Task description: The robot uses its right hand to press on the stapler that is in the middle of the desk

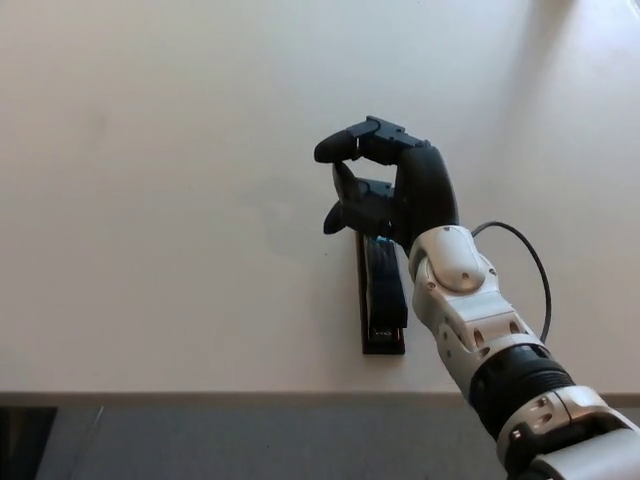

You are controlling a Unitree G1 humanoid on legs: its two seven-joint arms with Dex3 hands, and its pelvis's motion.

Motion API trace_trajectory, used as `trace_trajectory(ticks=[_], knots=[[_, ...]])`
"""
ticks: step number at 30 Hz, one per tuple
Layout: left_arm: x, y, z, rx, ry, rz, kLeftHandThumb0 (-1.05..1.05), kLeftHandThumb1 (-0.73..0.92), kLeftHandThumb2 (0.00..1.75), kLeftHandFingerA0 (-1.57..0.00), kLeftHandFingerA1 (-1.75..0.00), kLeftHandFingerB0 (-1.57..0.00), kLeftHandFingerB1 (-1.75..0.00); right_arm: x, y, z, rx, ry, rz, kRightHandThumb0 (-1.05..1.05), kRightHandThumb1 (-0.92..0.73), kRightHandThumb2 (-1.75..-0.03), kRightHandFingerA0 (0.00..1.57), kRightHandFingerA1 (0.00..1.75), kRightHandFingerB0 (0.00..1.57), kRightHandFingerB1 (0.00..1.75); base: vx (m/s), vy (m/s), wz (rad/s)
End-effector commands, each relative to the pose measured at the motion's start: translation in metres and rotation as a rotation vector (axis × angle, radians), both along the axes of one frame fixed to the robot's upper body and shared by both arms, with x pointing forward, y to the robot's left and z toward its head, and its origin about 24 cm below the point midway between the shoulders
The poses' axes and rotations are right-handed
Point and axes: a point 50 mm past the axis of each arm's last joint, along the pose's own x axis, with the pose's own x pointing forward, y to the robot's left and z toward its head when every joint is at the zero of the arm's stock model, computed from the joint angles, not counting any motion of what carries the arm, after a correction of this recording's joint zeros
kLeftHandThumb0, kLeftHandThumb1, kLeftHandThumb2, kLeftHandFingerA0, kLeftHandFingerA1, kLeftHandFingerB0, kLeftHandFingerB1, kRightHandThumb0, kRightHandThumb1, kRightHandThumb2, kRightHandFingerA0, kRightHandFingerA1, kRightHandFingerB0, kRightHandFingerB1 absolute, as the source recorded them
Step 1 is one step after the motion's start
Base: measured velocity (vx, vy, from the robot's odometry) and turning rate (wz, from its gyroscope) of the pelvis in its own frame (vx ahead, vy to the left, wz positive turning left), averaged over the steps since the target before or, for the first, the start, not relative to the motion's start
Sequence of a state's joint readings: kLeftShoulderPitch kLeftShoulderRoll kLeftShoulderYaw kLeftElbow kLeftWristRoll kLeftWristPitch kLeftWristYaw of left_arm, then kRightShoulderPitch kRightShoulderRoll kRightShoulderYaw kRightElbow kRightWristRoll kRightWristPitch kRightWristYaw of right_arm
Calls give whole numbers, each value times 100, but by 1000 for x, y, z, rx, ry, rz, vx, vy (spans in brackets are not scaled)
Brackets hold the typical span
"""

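One desk (150, 200) fills nearly the whole head view: plain off-white top, matte, no marks or clutter seen. Its near edge runs straight across the bottom of the pic; below it lies a grey strip of floor (250, 440), with a dark patch at the bottom-left corner, too cropped to identify. Light is brighter twd the upper right.

Stapler (383, 300): black, long and narrow, lying flat on the desk approx. centre, a little right of middle, long axis running away from the robot. Near end sits close to the desk's near edge, not over it. Far end is covered by the right hand.

Right hand (395, 195): black, comes in from bottom right on a silver-and-black forearm w/ a thin black cable looped beside the wrist. It is over the stapler's far end. Fingers are curled, tips drawn twd the thumb, nothing pinched between them. Whether the palm actually touches the stapler top cannot be told from this angle.

Left hand: none visible.

Open room: wide bare desk to the left of and beyond the stapler; a narrower bare band to its right, partly taken up by the forearm.

Labels: a small pale mark at the stapler's near end, too small to read. No other writing seen.
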State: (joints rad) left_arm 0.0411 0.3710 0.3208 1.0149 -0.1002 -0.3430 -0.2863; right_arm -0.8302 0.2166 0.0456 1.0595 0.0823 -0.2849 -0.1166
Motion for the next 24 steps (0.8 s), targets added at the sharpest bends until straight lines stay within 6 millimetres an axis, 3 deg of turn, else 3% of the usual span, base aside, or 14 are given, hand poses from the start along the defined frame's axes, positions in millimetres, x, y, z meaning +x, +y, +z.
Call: trace_trajectory(ticks=[1,3,4,6,7,9,11,12,13,17,18,20,21,24], knots=[[-3,6,4,22,-7,-8,-56,89,105,-6,-38,0,-27,-17,3,-28,45,58,-16,-17,-76,-72,119,122,74,122,0,0,0],[-2,6,4,20,-8,-5,-56,89,106,-5,-37,0,-27,-20,0,-35,49,70,-10,-16,-76,-73,118,123,73,123,0,0,0],[-2,7,5,19,-14,-7,-50,92,91,-3,-31,-3,-25,-23,0,-39,48,71,-7,-16,-75,-73,121,117,76,122,0,0,0],[-1,7,5,29,-7,-9,-56,88,105,-7,-37,0,-27,-29,3,-46,68,91,4,-14,-73,-79,119,120,82,114,0,0,0],[0,4,4,21,-12,-9,-51,92,91,-5,-33,-4,-26,-31,5,-47,81,100,3,-13,-72,-83,117,126,81,115,0,0,0],[-1,4,3,16,-7,-7,-56,89,105,-6,-37,0,-27,-36,8,-51,61,78,25,-14,-71,-83,118,127,77,120,0,0,0],[-4,5,3,15,-5,-7,-56,89,105,-6,-37,0,-27,-40,10,-56,39,88,26,-13,-72,-77,119,124,79,119,0,0,0],[-7,4,2,14,1,-9,-56,89,105,-6,-36,0,-27,-46,11,-67,29,138,24,-15,-71,-81,118,119,80,117,0,0,0],[-11,4,1,13,9,-10,-51,92,91,-7,-32,-2,-24,-53,12,-77,24,175,25,-13,-70,-83,118,121,79,118,0,0,0],[-18,5,-3,8,40,5,-51,92,92,-11,-35,-2,-25,-78,11,-109,20,296,40,-13,-72,-82,117,132,76,122,0,0,0],[-19,4,-3,20,43,-9,-54,90,105,-5,-37,0,-26,-88,13,-122,15,370,53,-14,-76,-77,108,144,74,123,0,0,0],[-20,4,-3,8,33,-9,-48,92,92,-3,-32,-3,-25,-97,15,-131,-50,392,79,-15,-75,-74,111,132,75,120,0,0,0],[-21,4,-4,8,39,-2,-51,92,93,-10,-35,-1,-25,-103,18,-136,-81,410,92,-14,-75,-74,111,130,77,121,0,0,0],[-30,2,-8,2,57,-2,-49,92,92,-4,-33,-3,-26,-119,21,-149,-101,470,121,-16,-76,-70,114,125,76,125,0,0,0]])
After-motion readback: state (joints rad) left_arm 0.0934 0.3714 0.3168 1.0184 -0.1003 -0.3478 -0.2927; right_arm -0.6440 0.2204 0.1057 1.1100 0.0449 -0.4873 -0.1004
